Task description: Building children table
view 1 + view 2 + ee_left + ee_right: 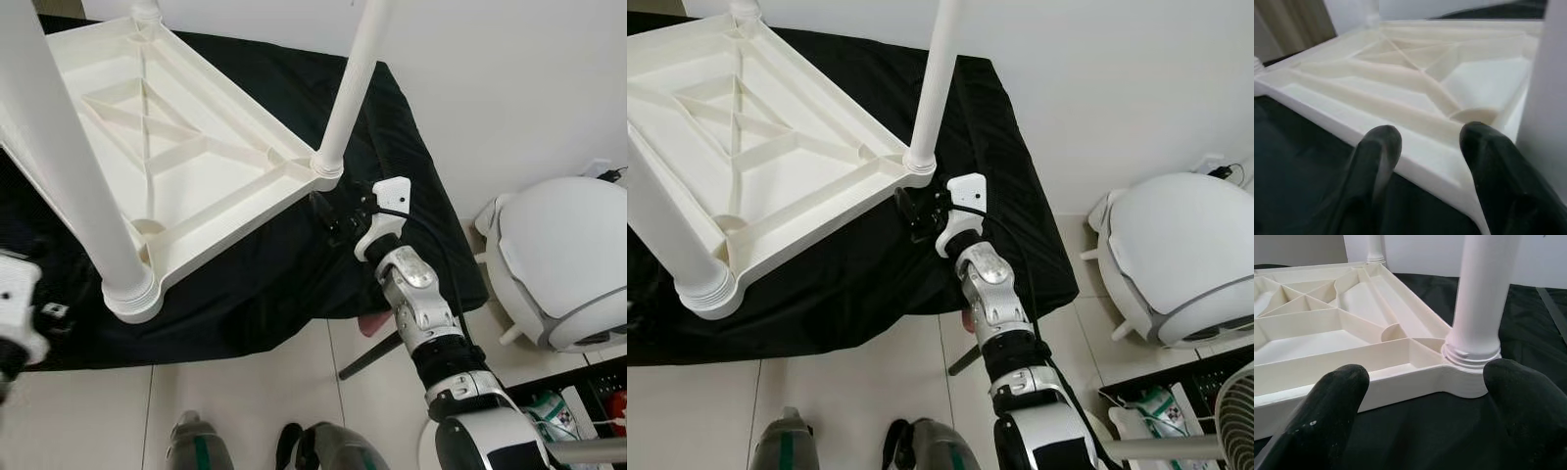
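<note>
A white plastic children's table lies upside down on a black cloth. Four white legs stand up from its corners: a near one, a right one, a far one and a left one. My right gripper is open, low over the cloth, its fingers facing the corner socket that holds the right leg. My left gripper is also open with nothing in it, close to the table's rim beside the near leg. Its white wrist sits at the left edge.
A white domed appliance stands on the tiled floor at the right. A dark leg of the cloth-covered table stands on the floor under the cloth's edge. A low shelf with small items is at the bottom right. My feet are close to the cloth.
</note>
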{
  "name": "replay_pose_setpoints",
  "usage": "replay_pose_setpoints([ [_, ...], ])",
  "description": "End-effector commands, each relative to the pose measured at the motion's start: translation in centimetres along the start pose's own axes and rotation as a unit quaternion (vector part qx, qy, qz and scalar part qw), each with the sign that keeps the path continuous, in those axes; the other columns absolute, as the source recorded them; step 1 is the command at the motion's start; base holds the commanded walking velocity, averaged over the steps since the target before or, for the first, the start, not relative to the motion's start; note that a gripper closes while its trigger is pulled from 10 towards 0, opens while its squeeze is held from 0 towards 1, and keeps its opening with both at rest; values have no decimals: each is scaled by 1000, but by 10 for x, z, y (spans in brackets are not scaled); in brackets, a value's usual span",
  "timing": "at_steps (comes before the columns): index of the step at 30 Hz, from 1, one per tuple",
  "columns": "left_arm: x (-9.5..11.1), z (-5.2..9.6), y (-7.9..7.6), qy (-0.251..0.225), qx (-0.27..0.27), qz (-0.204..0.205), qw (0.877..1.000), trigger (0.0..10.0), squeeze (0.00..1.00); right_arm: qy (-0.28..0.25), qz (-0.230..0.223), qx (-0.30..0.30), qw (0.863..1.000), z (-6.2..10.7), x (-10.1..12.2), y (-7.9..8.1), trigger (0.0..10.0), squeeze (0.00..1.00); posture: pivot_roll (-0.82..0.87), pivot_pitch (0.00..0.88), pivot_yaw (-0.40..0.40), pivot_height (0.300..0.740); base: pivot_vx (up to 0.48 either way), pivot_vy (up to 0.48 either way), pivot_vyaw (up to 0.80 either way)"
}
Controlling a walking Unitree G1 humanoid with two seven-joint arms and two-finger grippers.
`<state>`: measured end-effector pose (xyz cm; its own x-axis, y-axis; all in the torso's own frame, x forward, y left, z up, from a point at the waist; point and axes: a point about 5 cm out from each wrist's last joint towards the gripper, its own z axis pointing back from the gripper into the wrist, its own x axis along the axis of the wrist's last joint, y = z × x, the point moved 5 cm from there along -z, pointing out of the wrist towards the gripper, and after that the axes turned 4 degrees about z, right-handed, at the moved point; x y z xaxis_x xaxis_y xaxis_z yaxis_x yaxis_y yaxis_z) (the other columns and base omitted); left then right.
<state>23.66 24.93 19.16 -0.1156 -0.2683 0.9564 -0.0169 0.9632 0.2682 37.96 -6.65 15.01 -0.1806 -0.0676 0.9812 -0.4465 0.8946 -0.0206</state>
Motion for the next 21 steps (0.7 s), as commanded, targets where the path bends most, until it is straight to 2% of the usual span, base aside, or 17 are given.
replay_pose_setpoints([
  [1, 10, -8, -19, -32, 27, 42, 998, 10000, 0, 6, 2, -14, 1000, 4, -1, -9, 10000, 0, 215, 75, -145, 740, 0, 0, 0],
  [4, 19, -18, -56, -51, -17, 101, 993, 10000, 0, 7, 6, -22, 1000, 9, -2, -12, 10000, 0, 196, 76, -138, 740, 0, 0, 0],
  [7, 20, -20, -61, -52, -23, 109, 992, 10000, 0, 7, 6, -23, 1000, 9, -2, -13, 10000, 0, 191, 76, -137, 740, 0, 0, 0],
  [9, 23, -30, -83, -59, -57, 133, 988, 10000, 0, 11, 16, 7, 1000, 16, -3, -9, 10000, 0, 166, 75, -122, 740, 0, 0, 0],
  [11, 23, -30, -83, -59, -57, 133, 988, 10000, 0, 11, 16, 7, 1000, 16, -3, -9, 10000, 0, 166, 75, -122, 740, 0, 0, 0],
  [14, 27, -41, -105, -63, -83, 152, 983, 10000, 0, 23, 29, 70, 997, 30, -6, -4, 10000, 0, 128, 66, -99, 740, 0, 0, 0],
  [18, 29, -44, -110, -66, -88, 156, 982, 10000, 0, 29, 25, 86, 996, 35, -7, -4, 10000, 0, 128, 66, -99, 740, 0, 0, 0],
  [20, 30, -47, -116, -66, -96, 160, 980, 10000, 0, 33, 21, 100, 994, 39, -6, -4, 10000, 0, 116, 63, -91, 740, 0, 0, 0],
  [21, 34, -51, -126, -71, -111, 165, 977, 10000, 0, 41, 13, 134, 990, 47, -5, -2, 10000, 0, 97, 57, -78, 740, 0, 0, 0],
])
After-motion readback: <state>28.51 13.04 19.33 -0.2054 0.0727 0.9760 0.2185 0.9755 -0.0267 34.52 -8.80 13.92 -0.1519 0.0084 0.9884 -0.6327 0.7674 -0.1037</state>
